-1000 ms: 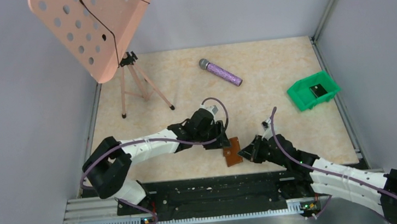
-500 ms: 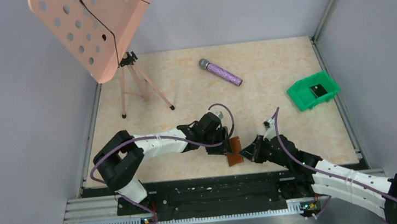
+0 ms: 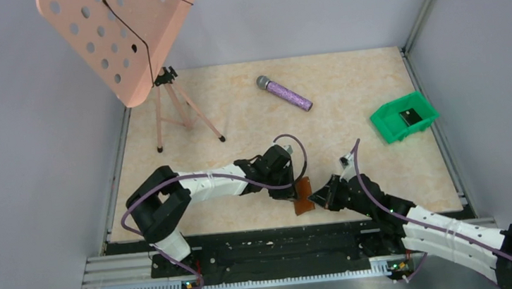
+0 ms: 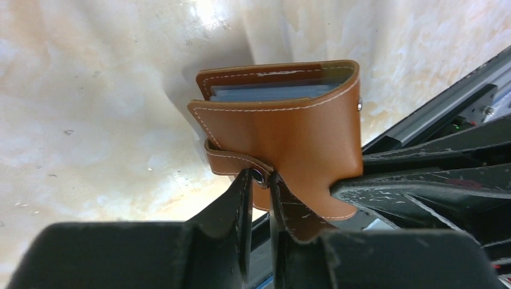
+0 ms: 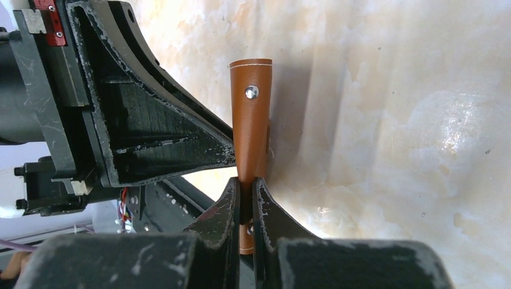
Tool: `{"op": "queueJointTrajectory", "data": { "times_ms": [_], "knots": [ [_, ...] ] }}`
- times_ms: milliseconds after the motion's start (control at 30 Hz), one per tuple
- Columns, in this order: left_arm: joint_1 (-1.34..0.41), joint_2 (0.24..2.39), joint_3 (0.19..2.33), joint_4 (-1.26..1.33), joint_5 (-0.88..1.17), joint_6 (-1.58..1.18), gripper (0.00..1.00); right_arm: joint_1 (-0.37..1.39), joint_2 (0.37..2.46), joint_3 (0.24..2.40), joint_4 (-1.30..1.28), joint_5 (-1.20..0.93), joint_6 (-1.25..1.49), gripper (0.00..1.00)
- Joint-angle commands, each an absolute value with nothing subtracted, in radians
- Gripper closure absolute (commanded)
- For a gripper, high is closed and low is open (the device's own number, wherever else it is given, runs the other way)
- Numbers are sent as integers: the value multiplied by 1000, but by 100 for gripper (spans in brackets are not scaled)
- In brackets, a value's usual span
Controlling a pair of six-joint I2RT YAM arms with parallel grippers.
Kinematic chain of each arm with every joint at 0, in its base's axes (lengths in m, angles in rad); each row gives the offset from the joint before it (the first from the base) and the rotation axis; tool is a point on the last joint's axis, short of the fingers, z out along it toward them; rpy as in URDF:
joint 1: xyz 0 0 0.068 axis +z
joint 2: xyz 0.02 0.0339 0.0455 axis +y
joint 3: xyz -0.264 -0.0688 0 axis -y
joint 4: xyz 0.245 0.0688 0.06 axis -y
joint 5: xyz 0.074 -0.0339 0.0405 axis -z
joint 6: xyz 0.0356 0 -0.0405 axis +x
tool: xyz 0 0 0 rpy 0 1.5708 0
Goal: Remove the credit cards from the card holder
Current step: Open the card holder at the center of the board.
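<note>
Brown card holder (image 4: 283, 132) at near edge of desk (image 3: 348, 100), left gripper (image 4: 260, 183) pinched on its strap (image 4: 232, 164), right gripper (image 5: 246, 195) clamped on its side.

Top view: left gripper (image 3: 290, 192) covers the holder's (image 3: 305, 201) left edge. Cards (image 4: 271, 92) show only as grey-blue edges from the left wrist; count unreadable. Dark item (image 3: 410, 117) in bin (image 3: 380, 120) too small to identify. Stand (image 3: 98, 46) cut off by top edge.
</note>
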State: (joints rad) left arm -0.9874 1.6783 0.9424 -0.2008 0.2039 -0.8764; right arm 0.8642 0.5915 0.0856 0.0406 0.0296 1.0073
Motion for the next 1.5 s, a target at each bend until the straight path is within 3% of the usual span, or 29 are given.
{"op": "queueJointTrajectory", "data": {
  "times_ms": [0,267,767,900,1100,1400,1467],
  "knots": [
    [-991,1680,974,-241,135,-855,84,875,565,116,111,31,1019,100],
    [-991,1655,964,-269,104,-848,100,875,517,101,64,61,1031,100],
    [-988,1565,926,-306,42,-850,100,872,603,143,-54,133,965,100],
    [-984,1524,886,-277,39,-866,100,847,603,190,-139,168,923,78],
    [-959,1443,778,-146,86,-928,100,843,635,337,-284,144,865,55],
    [-929,1360,627,75,175,-1054,100,901,788,400,-254,115,913,49],
    [-928,1345,595,110,177,-1085,100,935,843,430,-265,145,917,42]
  ]
}}
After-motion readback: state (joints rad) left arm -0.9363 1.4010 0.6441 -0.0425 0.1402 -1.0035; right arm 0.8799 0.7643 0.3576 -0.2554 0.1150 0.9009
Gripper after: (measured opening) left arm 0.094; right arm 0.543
